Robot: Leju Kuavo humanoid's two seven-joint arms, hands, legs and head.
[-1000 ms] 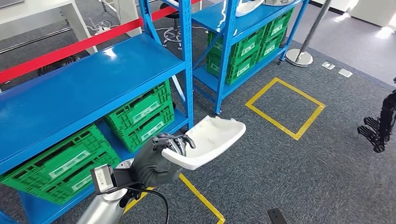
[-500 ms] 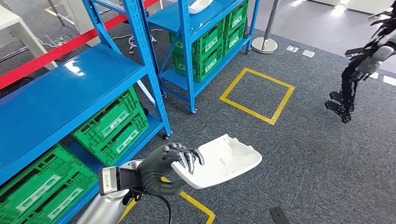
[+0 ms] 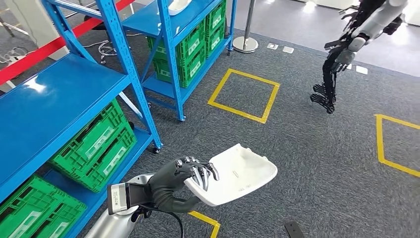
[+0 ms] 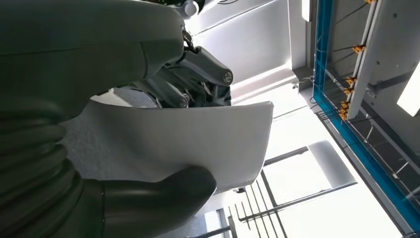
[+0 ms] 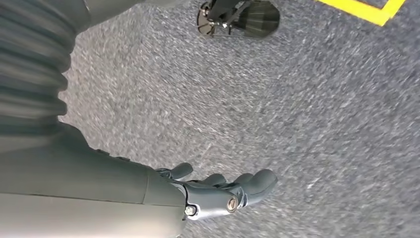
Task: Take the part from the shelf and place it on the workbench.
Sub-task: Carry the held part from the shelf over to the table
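Your left hand (image 3: 181, 181) grips the white part (image 3: 237, 173) – carrying step (workbench unseen); right hand (image 5: 218, 191) fingers loosely apart, holding nothing – find the bench next.

green crate (image 3: 27, 218) cut off, carpet (image 5: 297, 124) blurred

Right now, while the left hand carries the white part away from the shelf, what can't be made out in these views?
- Workbench: none in view, so the drop-off spot is unknown.
- White part: its underside is hidden in the head view; in the left wrist view the left hand covers much of it.
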